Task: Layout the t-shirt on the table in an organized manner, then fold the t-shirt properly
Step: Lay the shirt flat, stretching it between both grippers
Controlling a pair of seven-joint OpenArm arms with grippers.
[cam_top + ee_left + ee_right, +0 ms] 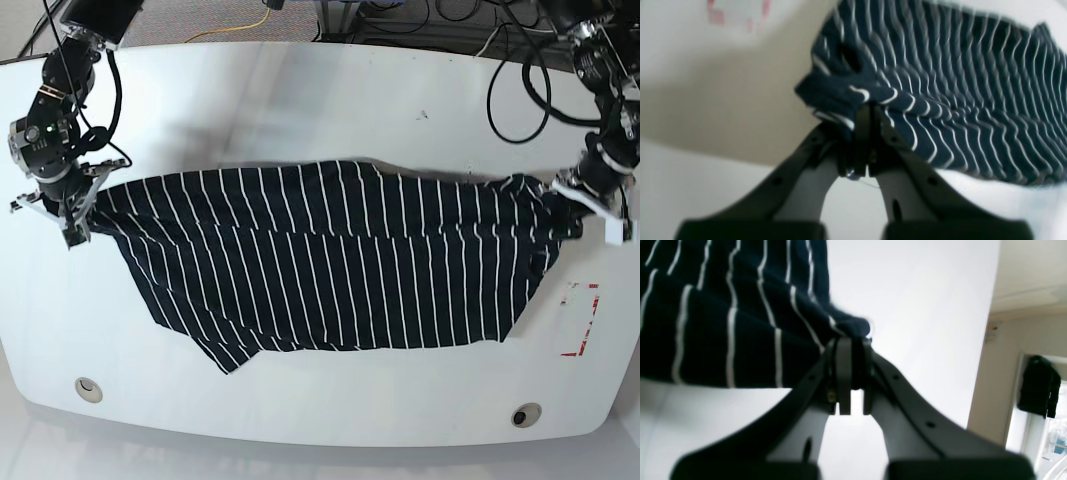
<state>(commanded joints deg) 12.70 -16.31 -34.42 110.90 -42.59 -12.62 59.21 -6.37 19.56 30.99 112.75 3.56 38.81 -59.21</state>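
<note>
A glossy white table (330, 110) with curved edges fills the base view, with cables lying past its far edge. The t-shirt (330, 265) stretches across the table's middle as a wide striped band, its lower portion draped toward the near edge between the 2 round holes (88, 388). A small red marking (582, 322) sits on the table beside the shirt's end on the left arm's side.

The left gripper (864, 115) is pinched closed on a bunched edge of cloth at that end. The right gripper (850, 346) is likewise clamped on a folded corner at the opposite end.

The fabric looks light, soft and limp: it sags and ripples between the 2 holds, so it will likely follow any pull and wrinkle easily. Corners, hem or shoulder seams seem the best places to grip, taking all layers together.

Neckline and sleeves cannot be made out, so which edge is held is uncertain. The left wrist view is motion-blurred. Whether the pinched ends rest on the table or hang just above it cannot be told.
</note>
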